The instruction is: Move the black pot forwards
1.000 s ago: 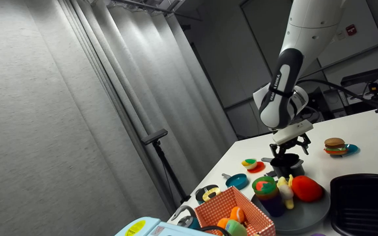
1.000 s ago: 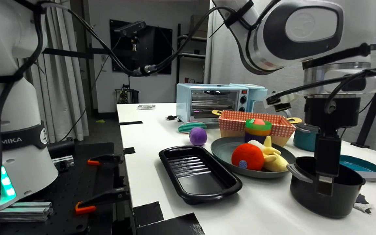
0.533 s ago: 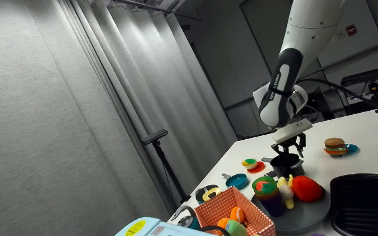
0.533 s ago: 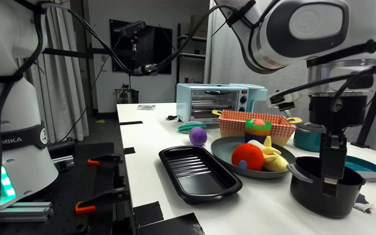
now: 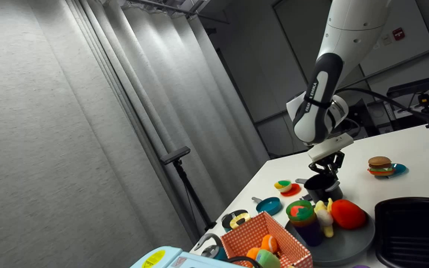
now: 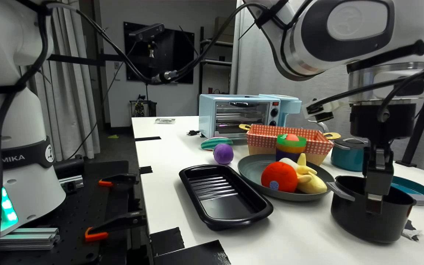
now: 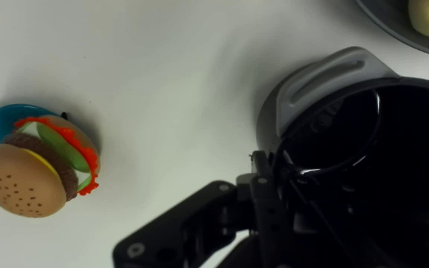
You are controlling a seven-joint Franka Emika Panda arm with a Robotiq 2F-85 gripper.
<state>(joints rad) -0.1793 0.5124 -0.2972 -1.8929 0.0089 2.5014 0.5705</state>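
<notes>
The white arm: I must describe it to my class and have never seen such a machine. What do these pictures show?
That is a robot arm. Its fingers are pinching the black pot by its rim; I can't tell whether the pot is off the white table. Two pictures look on from outside; the wrist view rides on the arm, looking down at the pot and a burger. On the table, among other things, are a tray, a grey plate, a basket and an oven.

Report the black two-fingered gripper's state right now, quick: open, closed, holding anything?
Black two-fingered gripper: closed, holding the round black grey-handled pot by its wall at the rim.
</notes>
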